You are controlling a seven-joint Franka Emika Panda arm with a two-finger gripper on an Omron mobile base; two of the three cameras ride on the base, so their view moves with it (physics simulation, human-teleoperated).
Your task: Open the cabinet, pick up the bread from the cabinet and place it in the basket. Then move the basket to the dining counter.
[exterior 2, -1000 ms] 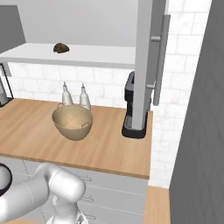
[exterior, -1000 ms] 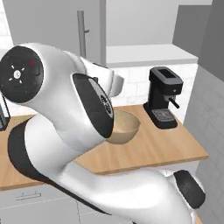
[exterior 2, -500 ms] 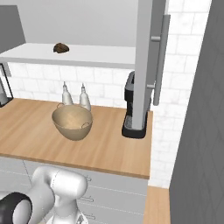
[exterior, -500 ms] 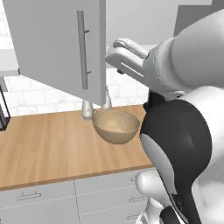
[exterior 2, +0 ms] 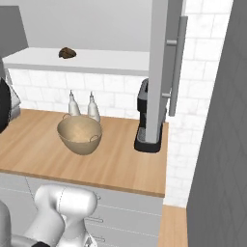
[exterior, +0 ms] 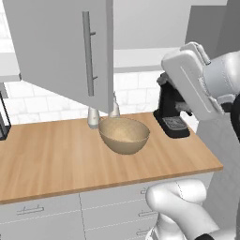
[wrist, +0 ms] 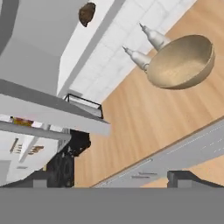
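Two white bottles (exterior 2: 82,105) stand side by side at the tiled wall (exterior 2: 116,99) in front of me. To their right I see a black coffee machine (exterior: 171,115) on the wooden counter (exterior: 56,159). Grey drawers (exterior: 42,215) run beneath it.

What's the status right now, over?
Gripper open, empty. Cabinet open, bread on shelf. Basket on counter, empty. Nothing in the way.

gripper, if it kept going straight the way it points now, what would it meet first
Probably the wooden counter, in the bare stretch between the open cabinet door and the basket; depth is hard to judge. The gripper is open and empty.
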